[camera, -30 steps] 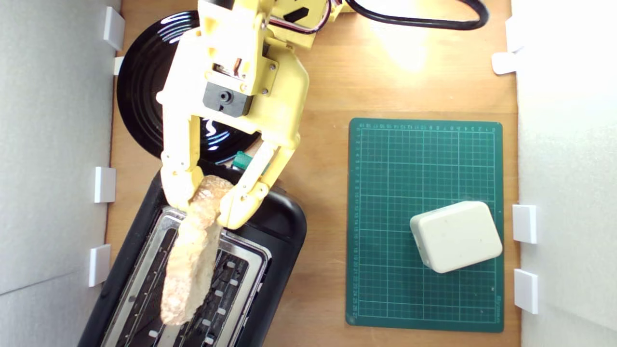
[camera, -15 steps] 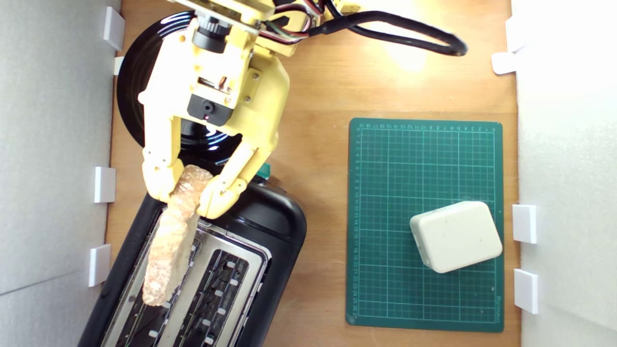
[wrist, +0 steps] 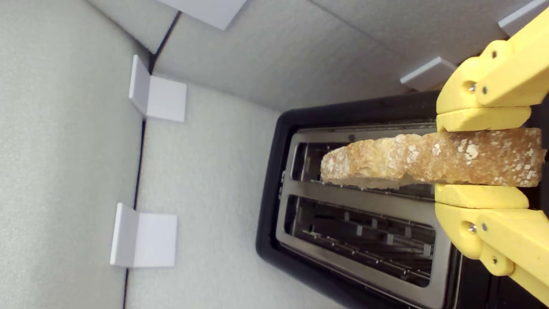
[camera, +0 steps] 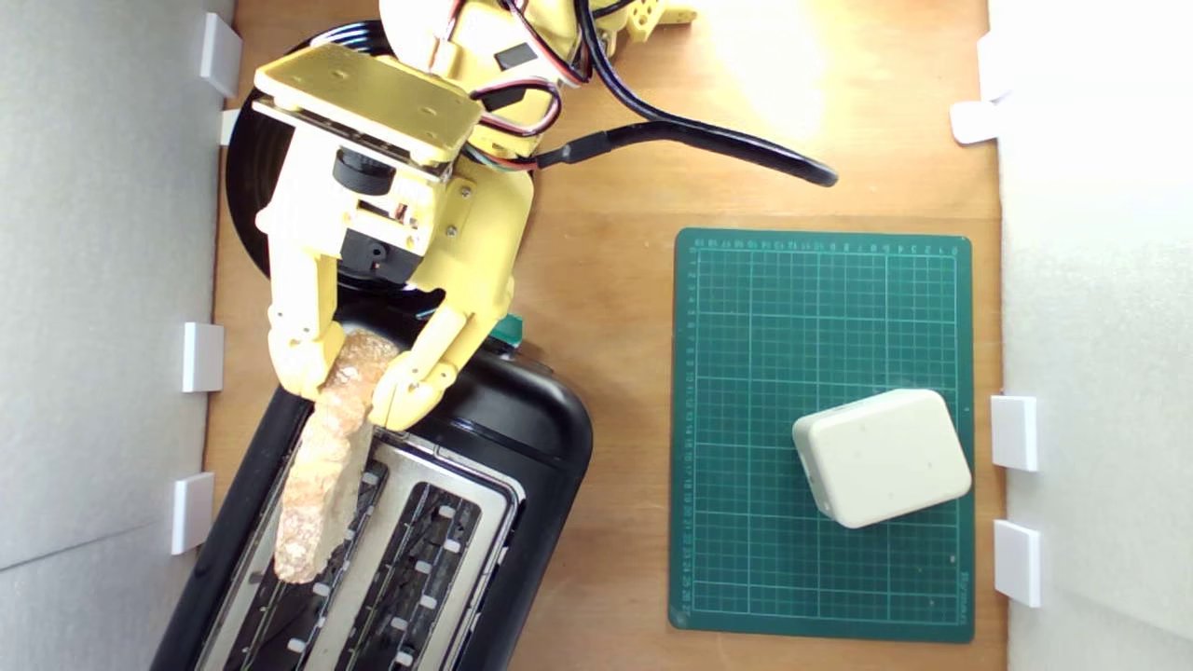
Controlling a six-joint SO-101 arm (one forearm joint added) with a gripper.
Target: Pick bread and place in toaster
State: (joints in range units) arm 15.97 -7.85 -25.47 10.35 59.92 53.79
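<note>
Side wall: grey foam panels with white brackets [camera: 202, 357] are seen along the left edge of the exterior view.
Plate: a round black plate [camera: 244, 200] is seen at the upper left of the exterior view, largely covered by the yellow arm.
Gripper: the gripper [camera: 357, 384] is placed left of centre in the exterior view, above the near end of the toaster; its jaws are closed partway onto one end of the bread, one yellow pad [wrist: 480, 119] pressed on each flat face, as the wrist view shows.
Bread: the bread [camera: 326, 461] is held edge-on, crust uppermost, and reaches from the gripper toward the lower left of the exterior view; it is lined up over the toaster slot at the exterior view's left. How far it is sunk in the slot cannot be told.
Toaster: the glossy black toaster [camera: 545, 438] is set askew at the lower left of the exterior view; the second slot is seen uncovered, and a teal lever knob [camera: 510, 328] shows just right of the gripper.
Bench: a wooden bench [camera: 615, 186] carries everything.
Cutting mat: a green gridded mat [camera: 792, 317] lies right of centre.
Box: a white rounded box [camera: 881, 457] rests on the mat's lower right part.
</note>
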